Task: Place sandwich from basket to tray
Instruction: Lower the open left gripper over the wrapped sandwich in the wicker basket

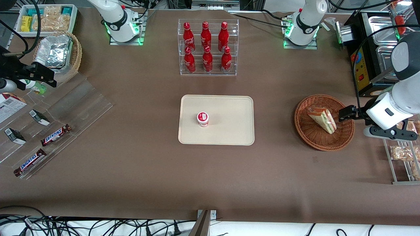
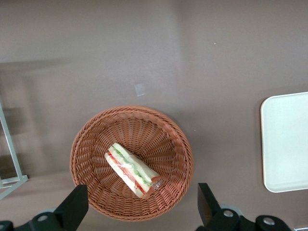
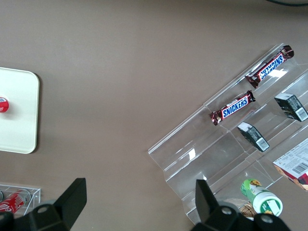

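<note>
We see the gripper (image 2: 139, 209) hovering above the basket (image 2: 91, 144), fingers spread wide, holding nothing. Sandwich (image 2: 132, 169) lies in the basket below, untouched; tray (image 1: 229, 108) well apart

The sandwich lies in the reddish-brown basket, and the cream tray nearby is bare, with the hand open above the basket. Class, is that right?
Not quite: the tray is not bare; the front view shows a small red-and-white cup on it. The sandwich does lie in the basket, with the hand open above it.

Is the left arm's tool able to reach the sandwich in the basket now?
Probably yes. The open tool hangs above the basket rim, and nothing covers the sandwich.
</note>
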You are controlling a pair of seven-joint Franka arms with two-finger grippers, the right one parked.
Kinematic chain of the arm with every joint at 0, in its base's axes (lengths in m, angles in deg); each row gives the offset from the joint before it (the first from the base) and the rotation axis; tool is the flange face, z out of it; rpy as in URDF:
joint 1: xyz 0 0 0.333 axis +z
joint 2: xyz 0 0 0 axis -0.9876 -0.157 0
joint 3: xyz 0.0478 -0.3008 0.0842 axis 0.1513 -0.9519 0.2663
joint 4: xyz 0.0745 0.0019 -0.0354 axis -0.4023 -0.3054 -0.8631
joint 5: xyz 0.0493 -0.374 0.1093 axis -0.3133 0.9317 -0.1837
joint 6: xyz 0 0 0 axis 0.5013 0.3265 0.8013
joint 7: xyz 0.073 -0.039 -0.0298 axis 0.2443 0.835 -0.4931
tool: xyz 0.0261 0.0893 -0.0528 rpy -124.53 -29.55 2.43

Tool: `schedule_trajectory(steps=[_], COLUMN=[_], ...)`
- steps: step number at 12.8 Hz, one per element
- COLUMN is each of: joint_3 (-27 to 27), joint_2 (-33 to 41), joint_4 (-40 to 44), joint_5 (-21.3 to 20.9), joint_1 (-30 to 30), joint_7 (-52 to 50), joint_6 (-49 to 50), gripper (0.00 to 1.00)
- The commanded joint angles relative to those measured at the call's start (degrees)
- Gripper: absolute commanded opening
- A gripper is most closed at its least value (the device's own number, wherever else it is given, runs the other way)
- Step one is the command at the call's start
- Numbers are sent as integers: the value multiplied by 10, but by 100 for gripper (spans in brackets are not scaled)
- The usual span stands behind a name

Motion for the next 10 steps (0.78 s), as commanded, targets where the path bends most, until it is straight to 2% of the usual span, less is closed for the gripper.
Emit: schedule_trajectory(steps=[1, 6, 8, 10], joint_3=[1, 7, 10, 11], joint_2=[-7, -7, -7, -6], joint_4=[11, 11, 3, -6], joint_5=[3, 3, -1, -2], joint_1=[-14, -5, -2, 12], joint_7=[-11, -26, -126, -174], joint_6=[10, 17, 30, 49], gripper=[100, 100, 100, 100])
